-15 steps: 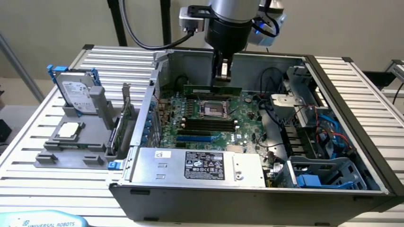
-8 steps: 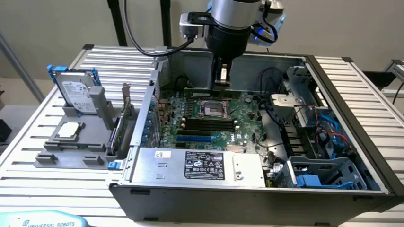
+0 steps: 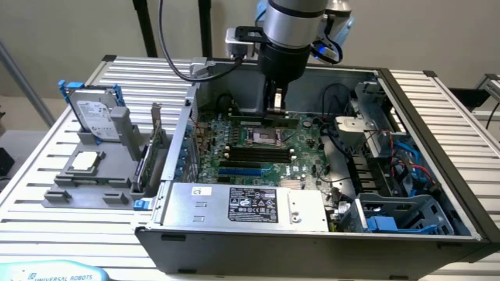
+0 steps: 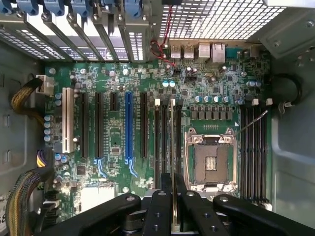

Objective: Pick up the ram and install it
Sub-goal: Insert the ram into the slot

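Step in hand, as I read it: ram carried over the open PC case (image 3: 312,249), not seated yet.

Near to far in the ext. view:
- PSU (image 3: 250,205) against the near wall.
- Motherboard (image 3: 305,164) w/ a bank of black memory slots (image 3: 254,153).
- CPU socket (image 3: 262,137) just beyond the slots.
- Gripper (image 3: 275,110) hanging above the far part of the board.

Gripper is clenched on the ram (image 3: 254,120). The stick is held by its top edge approx mid-length. It lies level, long axis running toward the ext. view's left and right, w/ both ends sticking out past the fingers.

In the wrist view the gripper (image 4: 173,211) has the ram (image 4: 173,184) edge-on, a thin pale line between the two fingers (image 4: 162,206). That line runs parallel to the memory slots (image 4: 167,132) beside the CPU socket (image 4: 211,157), well above them.

Doing it well (my judgement):
- **Alignment:** hold the stick parallel to the chosen slot, no twist. Centre its edge over the groove, not the ridge between neighbours. The slots are tightly packed, so a small sideways error lands it in the wrong one.
- **Notch and latches:** the notch must match the slot key, and I can't tell its orientation from here. End latches should be open, but they're too small to tell.
- **Descent:** go straight down and press evenly, since a tilted stick would jam at one end.
- **Risk:** the grip is on a narrow edge, so the thin board could slip under the push.
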Controlling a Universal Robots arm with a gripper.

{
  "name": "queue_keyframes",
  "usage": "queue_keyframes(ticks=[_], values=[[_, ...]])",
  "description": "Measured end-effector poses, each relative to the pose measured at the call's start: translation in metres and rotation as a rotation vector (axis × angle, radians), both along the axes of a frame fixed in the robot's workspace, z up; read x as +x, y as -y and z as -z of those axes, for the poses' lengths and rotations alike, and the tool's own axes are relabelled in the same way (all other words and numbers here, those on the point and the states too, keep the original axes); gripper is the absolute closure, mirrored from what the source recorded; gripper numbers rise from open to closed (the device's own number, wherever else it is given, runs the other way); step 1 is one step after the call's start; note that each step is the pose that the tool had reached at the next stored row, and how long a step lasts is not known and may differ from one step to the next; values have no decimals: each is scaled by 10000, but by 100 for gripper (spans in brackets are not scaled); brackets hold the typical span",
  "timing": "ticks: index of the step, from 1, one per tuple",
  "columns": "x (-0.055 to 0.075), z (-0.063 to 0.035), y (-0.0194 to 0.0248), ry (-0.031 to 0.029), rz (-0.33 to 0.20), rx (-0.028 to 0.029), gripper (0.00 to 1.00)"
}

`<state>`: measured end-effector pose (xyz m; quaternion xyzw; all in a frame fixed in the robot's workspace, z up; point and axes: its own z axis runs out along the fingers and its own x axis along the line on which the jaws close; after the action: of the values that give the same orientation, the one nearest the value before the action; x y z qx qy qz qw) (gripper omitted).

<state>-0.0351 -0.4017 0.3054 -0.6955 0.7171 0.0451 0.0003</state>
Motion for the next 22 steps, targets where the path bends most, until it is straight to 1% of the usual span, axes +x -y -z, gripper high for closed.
queue_keyframes(ticks=[5, 15, 17, 18, 20, 22], values=[[34, 88, 1, 0, 1, -26, 86], [49, 257, 3, 0, 3, -119, 86], [49, 288, 3, 0, 4, -157, 86], [49, 300, 3, 0, 4, -186, 86], [49, 323, 3, 0, 4, -252, 86], [49, 345, 3, 0, 5, -333, 86]])
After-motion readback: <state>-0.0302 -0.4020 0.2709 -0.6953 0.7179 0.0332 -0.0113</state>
